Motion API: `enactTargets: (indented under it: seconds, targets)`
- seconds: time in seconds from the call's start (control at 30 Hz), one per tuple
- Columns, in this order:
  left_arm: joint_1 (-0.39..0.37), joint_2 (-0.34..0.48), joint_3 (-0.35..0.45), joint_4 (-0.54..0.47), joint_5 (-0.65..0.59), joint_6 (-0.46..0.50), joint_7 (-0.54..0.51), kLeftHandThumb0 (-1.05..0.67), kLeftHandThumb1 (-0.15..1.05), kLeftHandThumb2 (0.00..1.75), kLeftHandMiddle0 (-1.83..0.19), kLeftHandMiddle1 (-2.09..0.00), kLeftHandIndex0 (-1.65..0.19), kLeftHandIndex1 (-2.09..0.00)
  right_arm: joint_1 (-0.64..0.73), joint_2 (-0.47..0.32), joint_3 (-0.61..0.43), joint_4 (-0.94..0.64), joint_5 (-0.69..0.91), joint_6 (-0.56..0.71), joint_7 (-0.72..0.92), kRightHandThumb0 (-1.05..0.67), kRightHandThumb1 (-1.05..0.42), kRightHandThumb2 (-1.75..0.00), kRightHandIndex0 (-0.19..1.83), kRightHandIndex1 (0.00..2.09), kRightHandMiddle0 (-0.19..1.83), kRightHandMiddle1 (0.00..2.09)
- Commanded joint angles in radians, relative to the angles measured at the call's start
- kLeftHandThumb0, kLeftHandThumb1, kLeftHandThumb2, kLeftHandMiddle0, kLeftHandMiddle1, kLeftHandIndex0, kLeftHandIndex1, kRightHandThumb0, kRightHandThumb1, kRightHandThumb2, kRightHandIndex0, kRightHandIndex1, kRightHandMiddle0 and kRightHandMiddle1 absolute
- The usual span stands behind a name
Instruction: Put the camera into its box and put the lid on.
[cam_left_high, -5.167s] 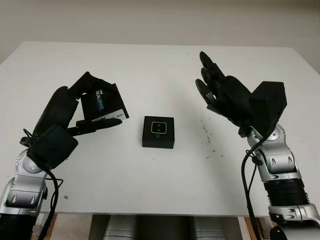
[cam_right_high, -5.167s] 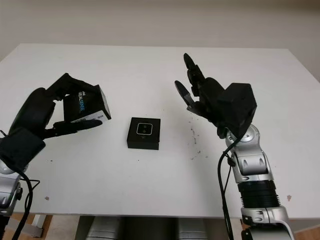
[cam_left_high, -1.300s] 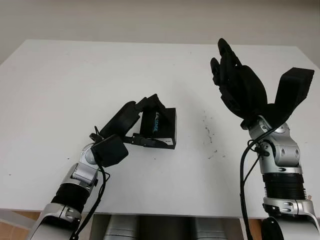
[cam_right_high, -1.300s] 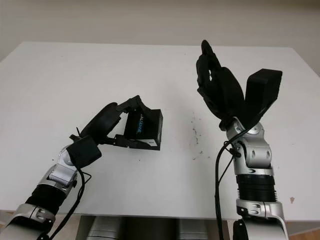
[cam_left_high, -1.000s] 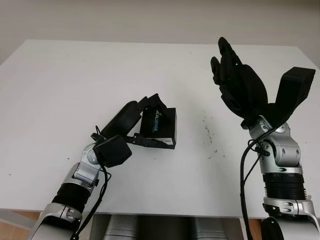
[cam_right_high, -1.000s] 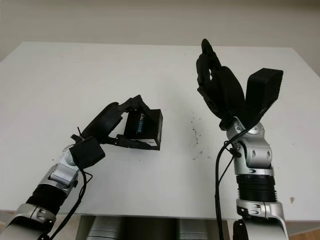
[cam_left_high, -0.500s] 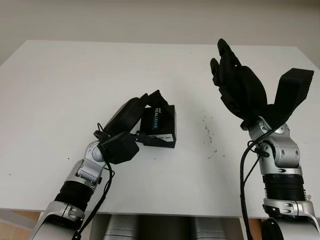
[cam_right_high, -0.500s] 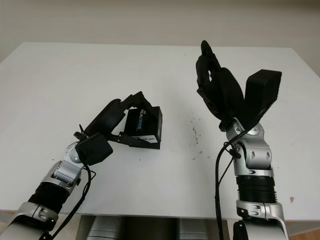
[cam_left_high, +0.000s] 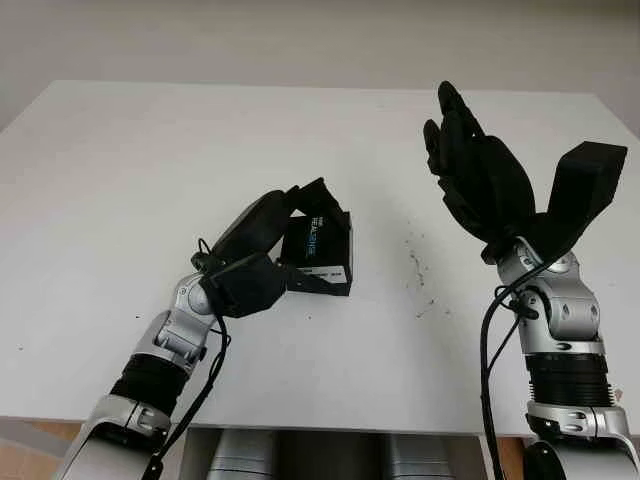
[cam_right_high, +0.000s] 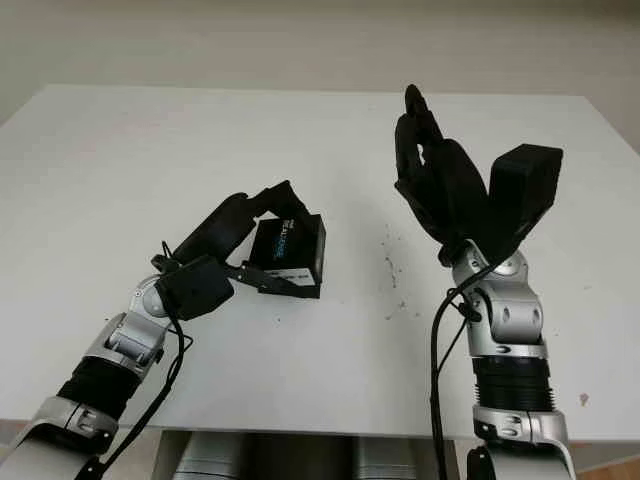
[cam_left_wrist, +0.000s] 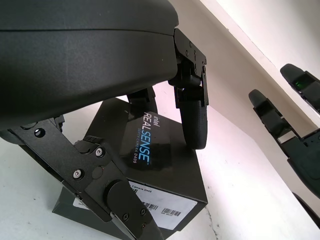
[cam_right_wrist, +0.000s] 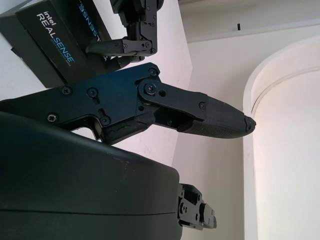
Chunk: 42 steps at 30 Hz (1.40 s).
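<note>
Left hand clamped on the RealSense lid at the table's middle

The left hand (cam_left_high: 262, 250) grips the black RealSense lid (cam_left_high: 322, 251), which sits tilted over the box (cam_left_wrist: 67, 210) on the white table (cam_left_high: 150, 150). The right hand (cam_left_high: 478, 178) is raised above the table to the right, holding nothing, well apart from the lid

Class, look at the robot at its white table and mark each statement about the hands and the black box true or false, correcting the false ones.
1. The left hand grasps the lid. True.
2. The right hand presses on the lid. False: it is raised above the table, open, apart from the lid.
3. The lid carries printed lettering. True.
4. The lid sits tilted over the box. True.
5. The lid lies at the table's far edge. False: it is near the middle.
</note>
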Motion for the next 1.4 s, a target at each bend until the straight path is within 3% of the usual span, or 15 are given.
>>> enactTargets:
  seconds: [0.0,0.4,1.13,1.37]
  targets:
    - [-0.050,0.001,-0.003,-0.012,-0.001,0.001,-0.003,-0.09,0.95,0.05,-0.34,-1.55,-0.30,-1.46,0.001,0.005,0.005,-0.020,0.000,0.000,-0.001,-0.77,-1.05,-0.71,-0.19,0.00,-0.19,0.00]
    - [-0.069,0.017,-0.029,-0.046,0.025,0.063,-0.052,-0.08,0.96,0.05,-0.33,-1.53,-0.28,-1.47,0.000,0.006,0.008,-0.002,0.000,-0.023,0.011,-0.78,-1.05,-0.71,-0.19,0.00,-0.19,0.00]
    - [-0.004,0.035,-0.088,-0.163,0.098,0.156,-0.072,-0.06,0.94,0.05,-0.34,-1.43,-0.30,-1.42,0.002,0.009,0.011,-0.008,-0.005,-0.024,0.004,-0.77,-1.05,-0.71,-0.19,0.00,-0.19,0.00]
    - [0.030,0.056,-0.083,-0.187,0.100,0.145,-0.071,-0.08,0.95,0.06,-0.30,-1.54,-0.30,-1.43,0.000,0.008,0.011,-0.009,0.000,-0.014,0.003,-0.76,-1.05,-0.70,-0.19,0.00,-0.19,0.00]
